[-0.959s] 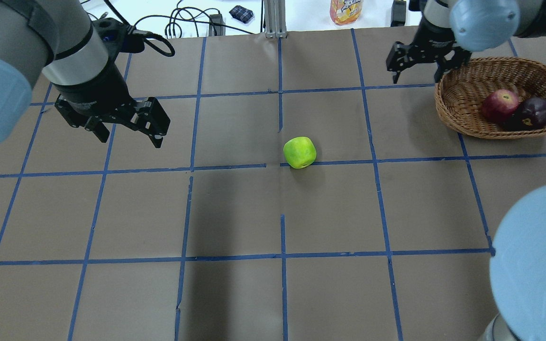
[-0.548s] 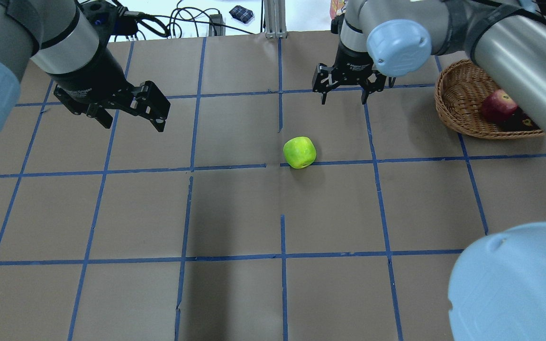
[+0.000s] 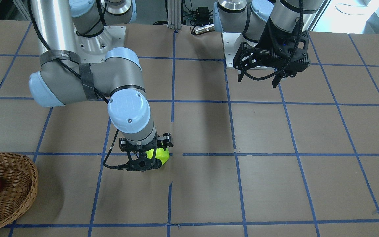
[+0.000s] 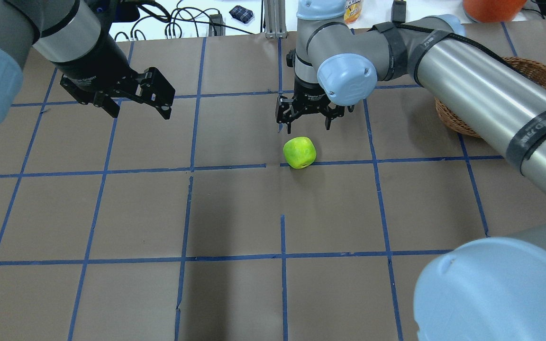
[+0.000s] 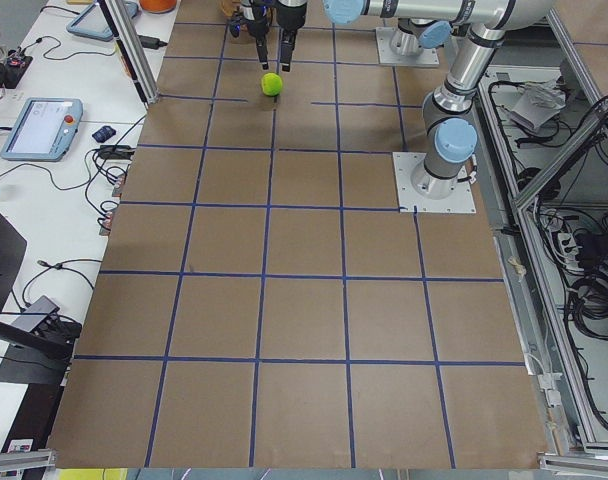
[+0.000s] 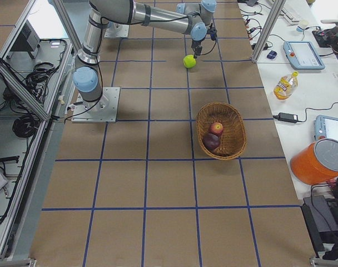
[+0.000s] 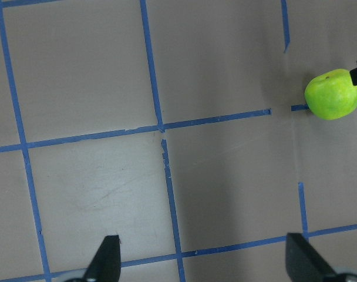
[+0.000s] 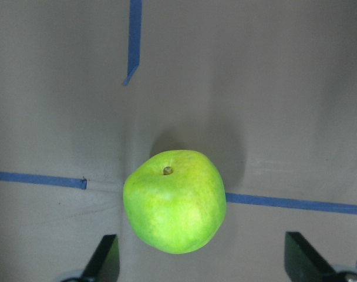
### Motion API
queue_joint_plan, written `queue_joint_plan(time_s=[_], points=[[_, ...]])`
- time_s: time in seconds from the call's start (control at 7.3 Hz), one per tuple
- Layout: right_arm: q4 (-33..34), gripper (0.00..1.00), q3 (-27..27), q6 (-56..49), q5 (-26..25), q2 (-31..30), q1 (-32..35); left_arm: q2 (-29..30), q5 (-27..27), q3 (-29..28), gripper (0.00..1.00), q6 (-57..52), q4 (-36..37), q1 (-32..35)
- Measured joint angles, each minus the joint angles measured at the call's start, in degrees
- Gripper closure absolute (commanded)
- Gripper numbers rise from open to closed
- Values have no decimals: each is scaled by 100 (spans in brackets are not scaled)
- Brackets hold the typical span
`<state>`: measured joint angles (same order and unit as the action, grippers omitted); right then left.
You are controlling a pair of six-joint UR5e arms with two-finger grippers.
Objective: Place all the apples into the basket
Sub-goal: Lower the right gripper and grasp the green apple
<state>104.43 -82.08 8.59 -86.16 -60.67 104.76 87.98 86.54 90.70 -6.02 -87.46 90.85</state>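
The yellow-green apple (image 4: 299,152) lies on the table near its middle; it also shows in the right wrist view (image 8: 174,201) and the front view (image 3: 162,155). My right gripper (image 4: 307,127) is open and hovers just above and slightly behind it, the apple between the finger lines. The wicker basket (image 6: 199,125) holds the red apple (image 6: 215,128) and the maroon apple (image 6: 209,141). In the overhead view my right arm hides most of the basket (image 4: 453,118) and both apples. My left gripper (image 4: 140,113) is open and empty, above the table far left of the apple.
Brown paper with blue tape lines covers the table. A juice bottle (image 6: 284,84), an orange container (image 6: 319,161), tablets and cables lie on the white bench beyond the table's far edge.
My right arm has swung left from the basket's rim across the table and now hangs over the green apple. My left gripper has drifted slightly farther back. The apple has not moved.
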Motion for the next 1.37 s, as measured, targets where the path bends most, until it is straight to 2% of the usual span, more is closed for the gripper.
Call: queue_joint_plan(time_s=[0.27, 0.82, 1.37], points=[[79, 0, -125, -5, -3, 94, 59, 16, -11, -12, 0, 3, 47, -5], [655, 0, -294, -5, -4, 318, 76, 19, -16, -12, 0, 11, 64, -6], [744, 0, -318, -5, 2, 491, 59, 22, -29, -17, 0, 21, 68, -5]])
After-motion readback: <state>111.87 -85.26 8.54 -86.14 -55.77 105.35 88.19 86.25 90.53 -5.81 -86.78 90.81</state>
